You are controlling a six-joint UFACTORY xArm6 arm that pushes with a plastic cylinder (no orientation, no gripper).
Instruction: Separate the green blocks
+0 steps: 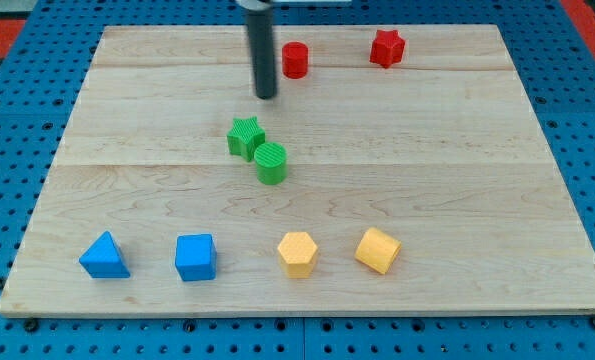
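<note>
A green star block (245, 137) and a green cylinder block (271, 163) sit touching near the middle of the wooden board (477, 170), the cylinder to the lower right of the star. My tip (266, 97) is at the end of the dark rod, a short way above the green star toward the view's top, apart from it and just left of the red cylinder.
A red cylinder (295, 60) and a red star (387, 48) sit near the top edge. Along the bottom stand a blue triangle (104, 256), a blue cube (195, 257), a yellow hexagon (298, 253) and a yellow cube (378, 250).
</note>
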